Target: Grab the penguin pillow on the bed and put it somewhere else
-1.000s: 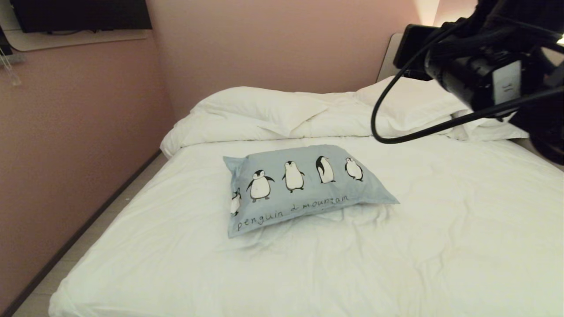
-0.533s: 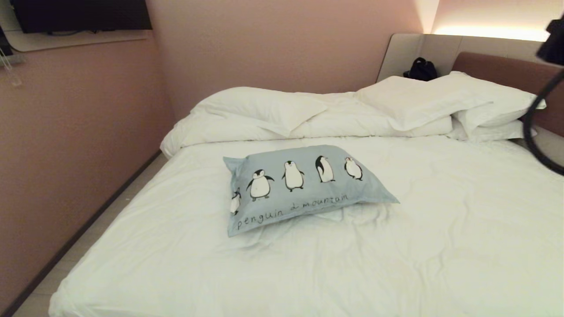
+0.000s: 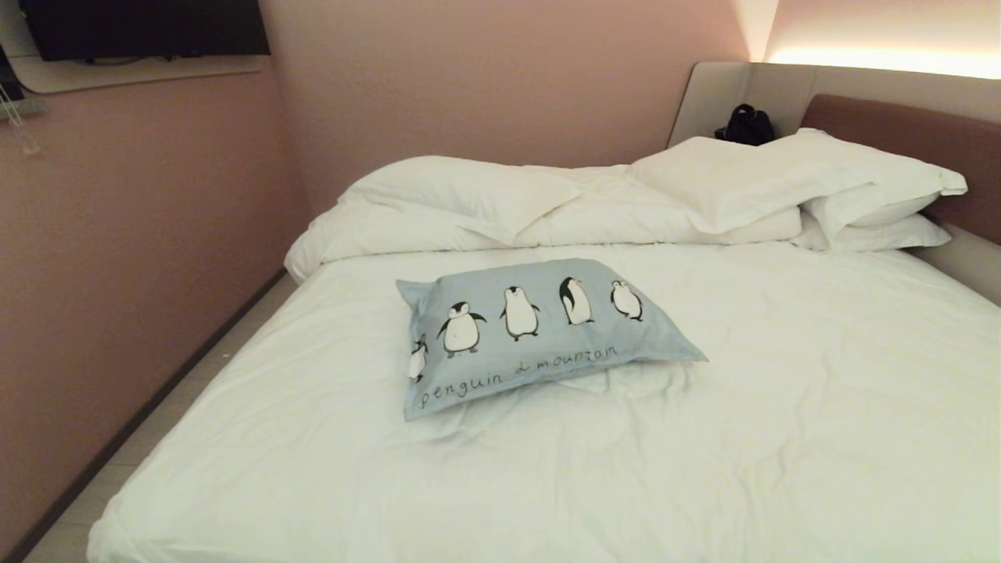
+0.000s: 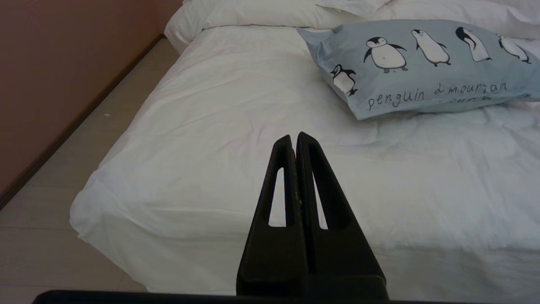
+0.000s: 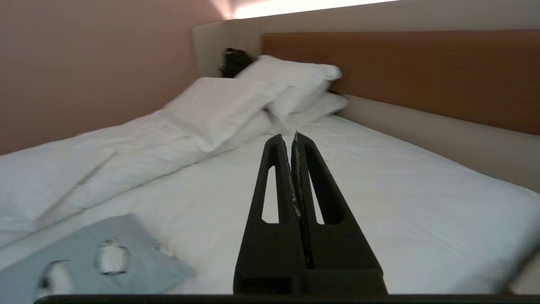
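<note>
Head view shows the penguin pillow (image 3: pixel 539 332), a rectangular light blue-grey cushion printed with a row of black-and-white penguins and black script, lying flat near the middle of the bed (image 3: pixel 782 438), a large bed with a wrinkled white sheet. It rests apart from the plain white pillows (image 3: pixel 782 184) and the bunched white duvet (image 3: pixel 469 203) near the brown padded headboard (image 3: pixel 899 129). A small black bag (image 3: pixel 747 125) sits in the far corner by the beige surround. Neither arm appears in this view.

From the left wrist view, the left gripper (image 4: pixel 295 139) hovers over the near edge of the sheet with its black fingers pressed together, empty, the pillow's corner ahead of it and well apart. From the right wrist view, the right gripper (image 5: pixel 291 139) is likewise closed on nothing, pointing toward the headboard with the pillow off to one side and below.

The pillow looks light, soft and puffy, so it will likely sag and fold when lifted. A pinch on a corner or along a seam edge, where the fabric bunches thin enough for the fingers, seems the surest hold; the plump middle would probably squash and slip out.
</note>
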